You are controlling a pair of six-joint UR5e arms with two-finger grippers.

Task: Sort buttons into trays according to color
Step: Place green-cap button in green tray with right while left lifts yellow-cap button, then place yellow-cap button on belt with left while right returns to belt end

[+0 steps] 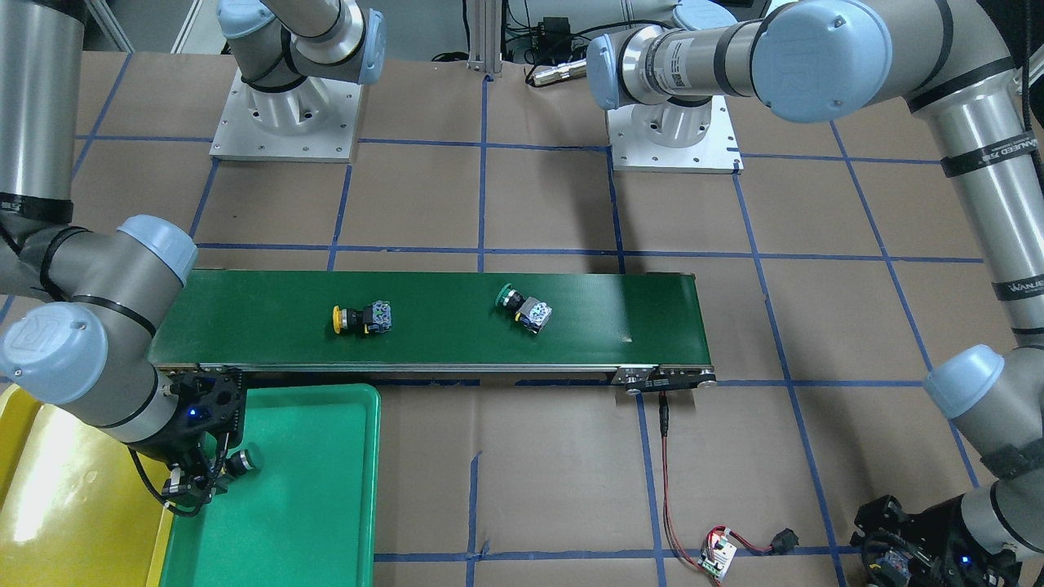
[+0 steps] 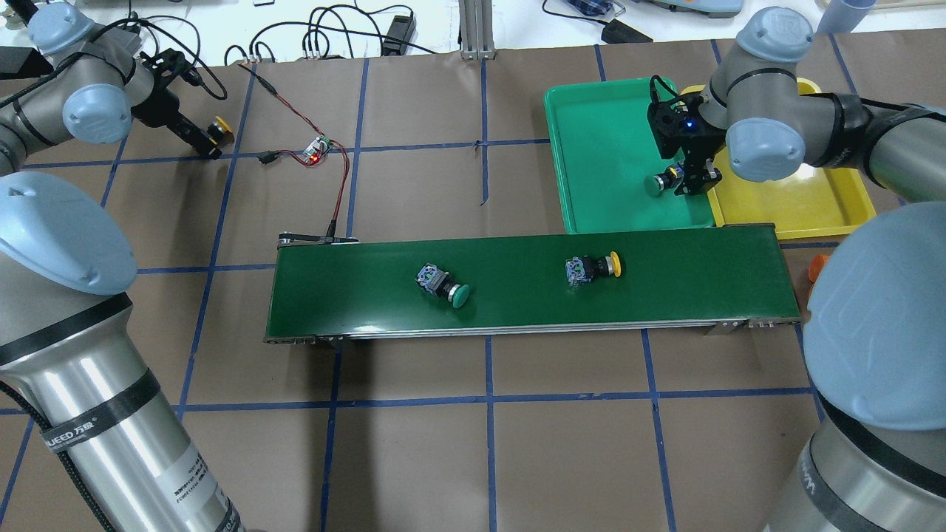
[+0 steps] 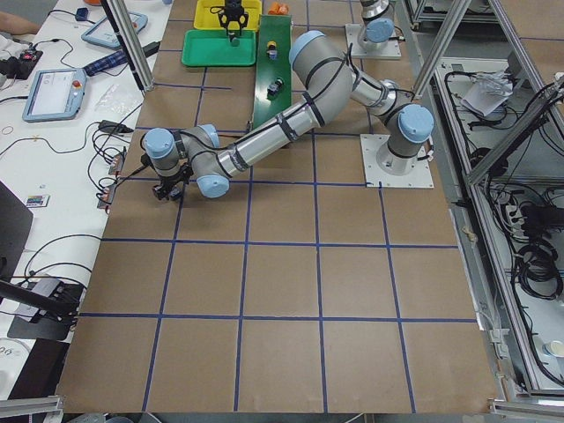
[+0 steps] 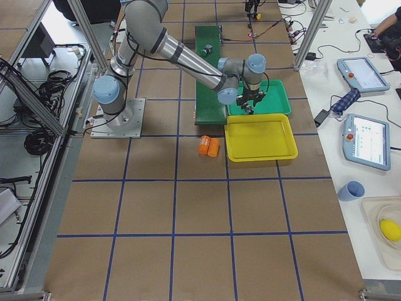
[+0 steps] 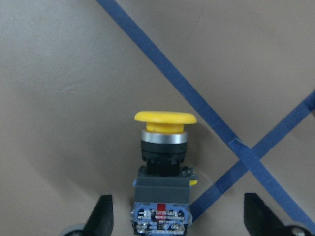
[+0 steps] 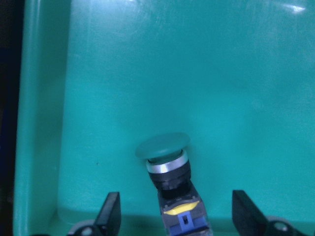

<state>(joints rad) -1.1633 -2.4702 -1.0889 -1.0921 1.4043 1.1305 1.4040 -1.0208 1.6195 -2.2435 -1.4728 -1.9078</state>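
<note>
Mushroom-capped green button (image 6: 163, 145) in glossy green tray (image 6: 197, 73), right pincer (image 6: 175, 204) spread.

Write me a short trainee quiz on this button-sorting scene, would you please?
1. True or false: the yellow tray holds a button.
2. How many buttons lie on the conveyor belt?
3. The button framed by the right tool has which cap colour: A yellow, B green, C orange?
Key: 1 false; 2 two: a green-capped button and a yellow-capped button; 3 B.
</note>
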